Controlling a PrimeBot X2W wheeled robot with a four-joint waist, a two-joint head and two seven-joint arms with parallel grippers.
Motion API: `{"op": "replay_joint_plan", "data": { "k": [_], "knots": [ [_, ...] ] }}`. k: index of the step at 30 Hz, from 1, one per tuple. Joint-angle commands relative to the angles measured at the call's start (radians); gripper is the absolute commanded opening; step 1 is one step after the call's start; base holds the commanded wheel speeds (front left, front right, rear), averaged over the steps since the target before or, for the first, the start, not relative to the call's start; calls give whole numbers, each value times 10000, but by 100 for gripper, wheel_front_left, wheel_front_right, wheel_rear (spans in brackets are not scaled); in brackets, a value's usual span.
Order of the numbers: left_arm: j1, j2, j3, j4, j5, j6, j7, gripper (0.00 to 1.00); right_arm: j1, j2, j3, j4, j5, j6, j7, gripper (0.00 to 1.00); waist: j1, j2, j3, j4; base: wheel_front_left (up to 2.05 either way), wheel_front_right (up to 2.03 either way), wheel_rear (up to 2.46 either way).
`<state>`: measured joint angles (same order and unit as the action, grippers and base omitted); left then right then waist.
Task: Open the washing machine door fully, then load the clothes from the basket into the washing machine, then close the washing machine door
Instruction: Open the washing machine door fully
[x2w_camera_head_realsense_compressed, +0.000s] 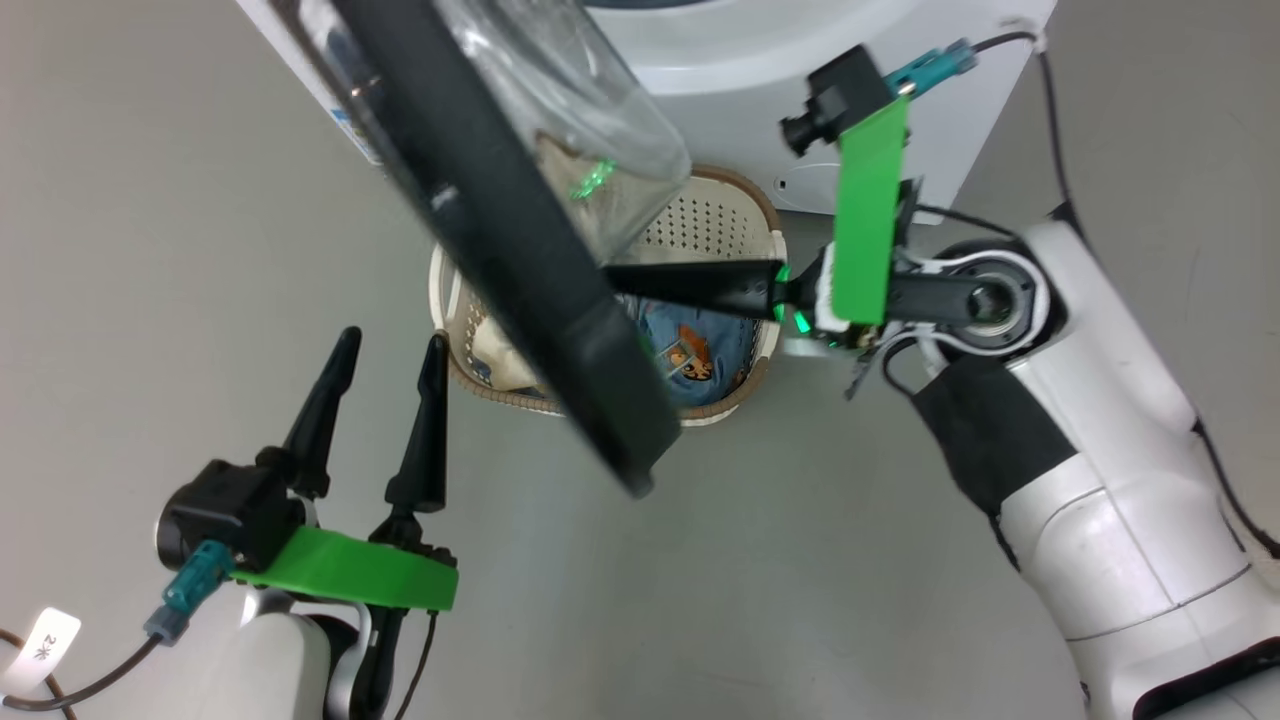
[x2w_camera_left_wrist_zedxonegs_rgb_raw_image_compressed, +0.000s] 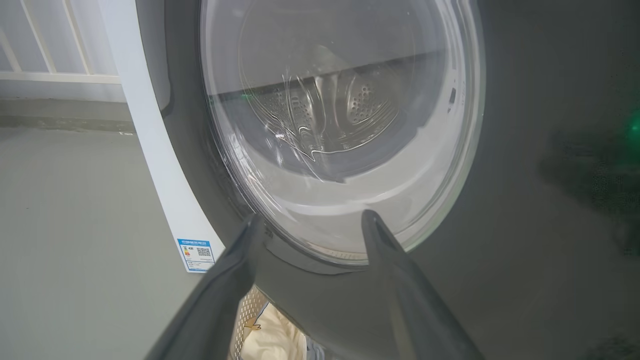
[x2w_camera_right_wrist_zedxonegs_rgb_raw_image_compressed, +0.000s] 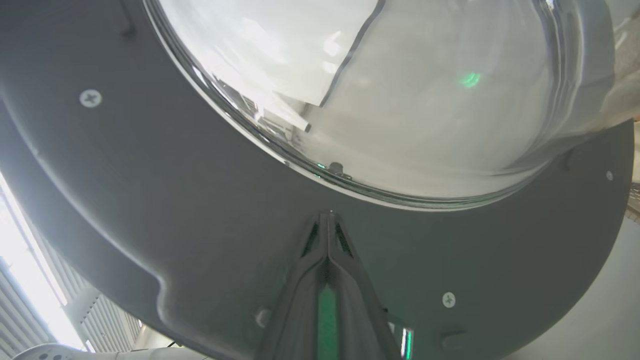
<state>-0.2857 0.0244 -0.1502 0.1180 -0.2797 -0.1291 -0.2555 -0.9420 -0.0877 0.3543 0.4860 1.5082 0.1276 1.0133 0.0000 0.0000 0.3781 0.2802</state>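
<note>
Head view: washing machine door part-open, right gripper, fingers pressed together, against its inner face; clothes unloaded in the basket beneath. Left wrist view: left gripper spread, empty, facing the glass. Right wrist view: tips on the rim.

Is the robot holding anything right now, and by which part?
Nothing is held. The right gripper is shut, its tips against the inner face of the round black-rimmed glass door, not gripping it. The left gripper is open and empty.
</note>
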Motion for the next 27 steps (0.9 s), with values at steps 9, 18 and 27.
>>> {"op": "replay_joint_plan", "data": {
  "k": [9,18,27],
  "knots": [
    [-20,258,292,-217,-81,-15,-63,100,-190,375,1528,-46,940,31,-749,0,0,0,-5,63,0,0,0],
    [7,258,408,-196,-74,-15,-63,100,-378,374,2029,173,1400,31,-1290,0,0,0,-51,-48,0,0,0],
    [83,258,665,-185,76,-15,-63,100,-176,19,1860,-27,1687,31,-1805,0,0,0,-292,-394,0,0,0]
  ]
}}
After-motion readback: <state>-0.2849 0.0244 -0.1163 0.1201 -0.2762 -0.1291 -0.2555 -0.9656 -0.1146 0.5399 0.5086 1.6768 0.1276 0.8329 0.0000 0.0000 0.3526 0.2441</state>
